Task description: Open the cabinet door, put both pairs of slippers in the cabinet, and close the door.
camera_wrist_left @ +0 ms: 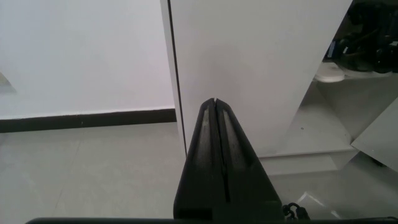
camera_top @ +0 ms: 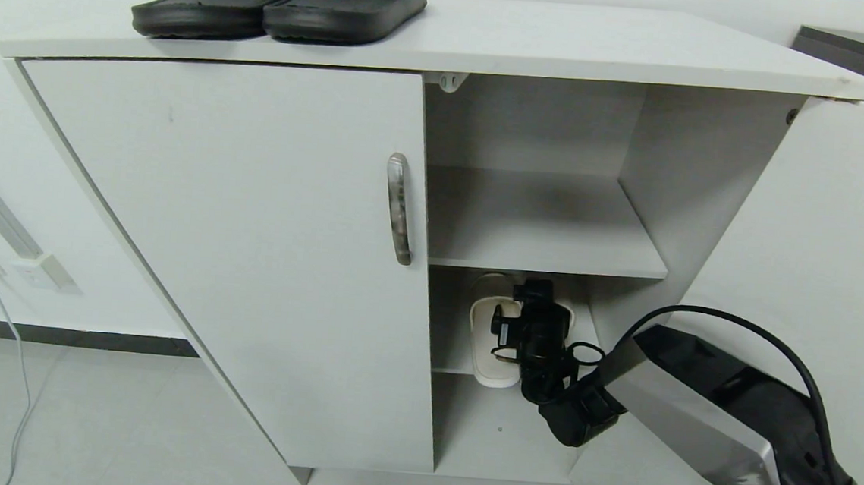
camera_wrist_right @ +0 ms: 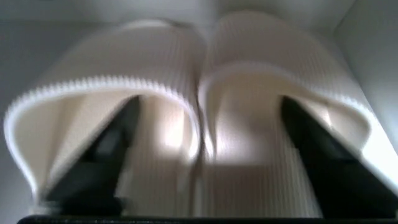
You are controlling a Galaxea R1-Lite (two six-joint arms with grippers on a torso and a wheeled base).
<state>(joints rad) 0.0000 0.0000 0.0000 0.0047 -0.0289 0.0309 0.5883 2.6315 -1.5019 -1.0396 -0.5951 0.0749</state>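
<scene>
1. Resting on the cabinet top [camera_top: 568,39] at upper left, the black slippers [camera_top: 277,7] are not yet stowed.
2. Left end effector [camera_wrist_left: 215,124], fingers pressed together, hangs low before the shut left door [camera_top: 233,259].
3. Right of centre, the white slippers [camera_top: 487,345] sit on the lower shelf [camera_top: 449,350]; the right end effector [camera_top: 521,325] is spread, one finger inside each slipper.
4. Right door [camera_top: 819,254] stands open.
5. Placing the first pair looks like the step in hand; next calls for backing out cleanly, then fetching the black pair.

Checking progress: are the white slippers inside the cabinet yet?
In: the white slippers rest on a lower shelf of the cabinet, past its open right door.
</scene>
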